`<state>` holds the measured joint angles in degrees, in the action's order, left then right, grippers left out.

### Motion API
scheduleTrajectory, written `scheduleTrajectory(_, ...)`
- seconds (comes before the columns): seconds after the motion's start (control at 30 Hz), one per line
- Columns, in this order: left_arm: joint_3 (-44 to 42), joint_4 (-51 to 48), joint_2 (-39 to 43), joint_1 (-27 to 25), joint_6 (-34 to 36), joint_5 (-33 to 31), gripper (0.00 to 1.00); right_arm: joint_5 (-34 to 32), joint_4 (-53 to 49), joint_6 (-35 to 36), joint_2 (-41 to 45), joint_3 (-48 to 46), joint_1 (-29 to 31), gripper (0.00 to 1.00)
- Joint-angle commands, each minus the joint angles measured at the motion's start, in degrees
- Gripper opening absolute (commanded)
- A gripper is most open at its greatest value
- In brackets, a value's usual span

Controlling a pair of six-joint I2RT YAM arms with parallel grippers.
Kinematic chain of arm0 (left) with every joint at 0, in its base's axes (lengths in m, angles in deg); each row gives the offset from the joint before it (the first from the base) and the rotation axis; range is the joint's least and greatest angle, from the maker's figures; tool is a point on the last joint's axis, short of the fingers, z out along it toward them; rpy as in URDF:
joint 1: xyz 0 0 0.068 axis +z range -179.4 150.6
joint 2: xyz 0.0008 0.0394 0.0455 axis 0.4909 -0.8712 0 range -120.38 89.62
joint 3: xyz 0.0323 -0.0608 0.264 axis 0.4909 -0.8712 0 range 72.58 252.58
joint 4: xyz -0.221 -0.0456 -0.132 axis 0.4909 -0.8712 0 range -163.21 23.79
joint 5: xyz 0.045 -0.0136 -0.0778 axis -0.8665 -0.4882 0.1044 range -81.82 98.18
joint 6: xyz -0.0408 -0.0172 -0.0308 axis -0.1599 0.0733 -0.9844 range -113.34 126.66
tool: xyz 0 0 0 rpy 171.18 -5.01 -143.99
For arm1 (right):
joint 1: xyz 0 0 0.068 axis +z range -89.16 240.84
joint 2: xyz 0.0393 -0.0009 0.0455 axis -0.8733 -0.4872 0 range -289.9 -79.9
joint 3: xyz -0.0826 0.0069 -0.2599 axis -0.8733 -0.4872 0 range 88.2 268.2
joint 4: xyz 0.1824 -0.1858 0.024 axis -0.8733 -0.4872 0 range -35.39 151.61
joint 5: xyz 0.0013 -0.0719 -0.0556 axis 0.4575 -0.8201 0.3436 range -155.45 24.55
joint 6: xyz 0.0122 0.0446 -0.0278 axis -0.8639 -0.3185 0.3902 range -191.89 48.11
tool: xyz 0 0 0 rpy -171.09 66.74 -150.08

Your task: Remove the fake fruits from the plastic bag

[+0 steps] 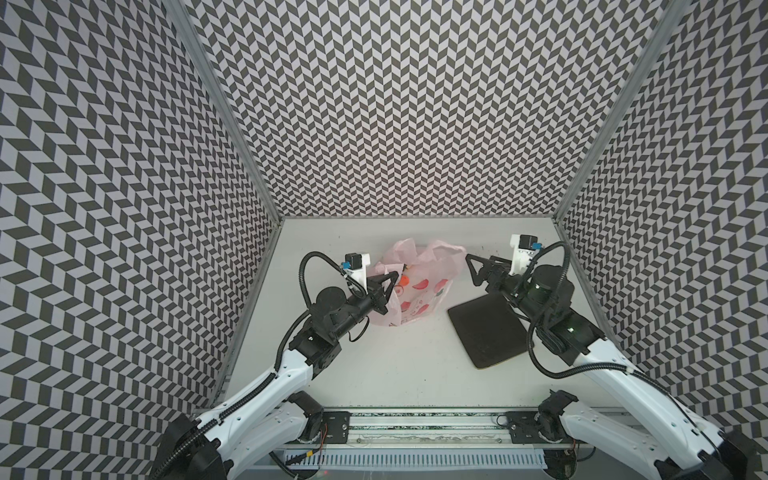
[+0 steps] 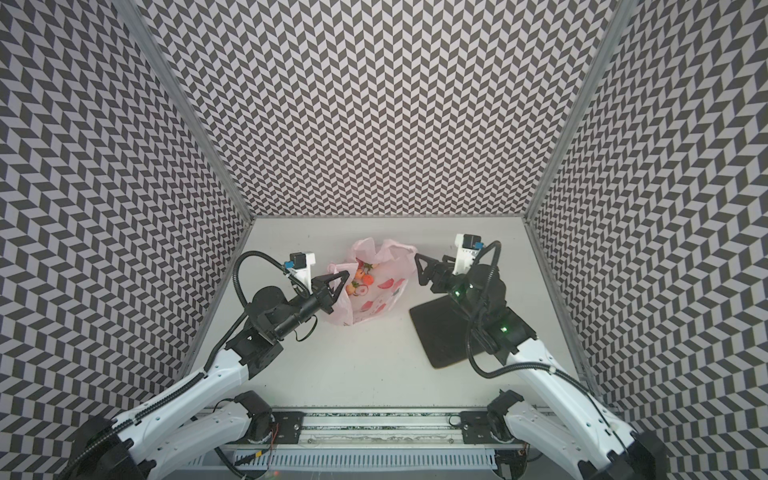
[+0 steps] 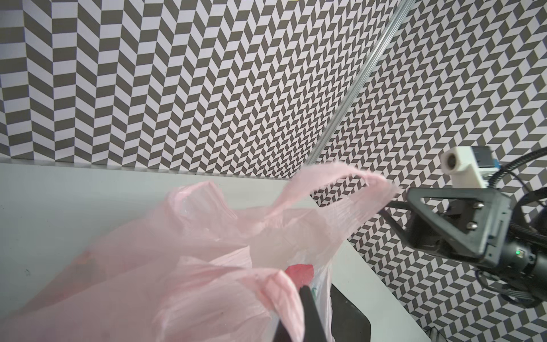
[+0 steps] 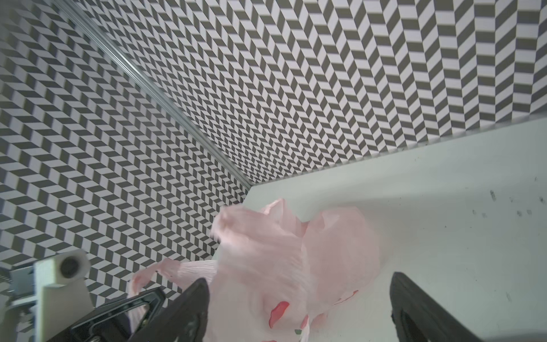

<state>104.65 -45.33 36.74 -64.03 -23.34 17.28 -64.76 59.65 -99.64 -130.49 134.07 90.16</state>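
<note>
Pink, crinkly bag (image 1: 419,291) sat mid-table (image 1: 374,365) in both top views, mouth gaping, fruits (image 2: 362,277) down inside it! Left gripper (image 1: 385,286) was clamped on the bag's left edge. Right gripper (image 1: 473,270) hung just beside the other edge, jaws apart, a dark board (image 1: 488,328) under its arm. Left wrist view: black fingers (image 3: 307,308) pinched together on a pink fold, and one handle loop blurred by the right gripper's tip. Right wrist view: fingers (image 4: 189,314) spread wide, bag showing between them.

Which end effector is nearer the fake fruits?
Left. The left end effector pinches the plastic bag beside the fake fruits; the right end effector hangs open at the bag's opposite edge.
</note>
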Motion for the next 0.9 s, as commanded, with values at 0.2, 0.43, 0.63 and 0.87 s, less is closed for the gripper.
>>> scheduleTrajectory(0.2, -0.7, -1.2, 2.0, -0.3, -2.7, -0.5, 0.00, 16.6, -11.4, 26.5, 0.1, 15.9, 0.9, 0.70)
scheduleTrajectory(0.43, -0.6, -3.8, 3.3, -0.3, -2.1, -2.0, 0.00, 15.5, -11.9, 33.2, -10.8, 18.1, 20.8, 0.48)
scheduleTrajectory(0.63, -1.8, -6.8, 5.8, -0.4, -2.8, -3.9, 0.00, 5.4, -7.4, 28.5, -22.2, 17.0, 26.2, 0.34)
scheduleTrajectory(0.87, -4.0, -9.1, 8.9, -0.5, -5.3, -6.0, 0.00, -9.6, 4.7, 16.8, -30.3, 11.4, 26.0, 0.23)
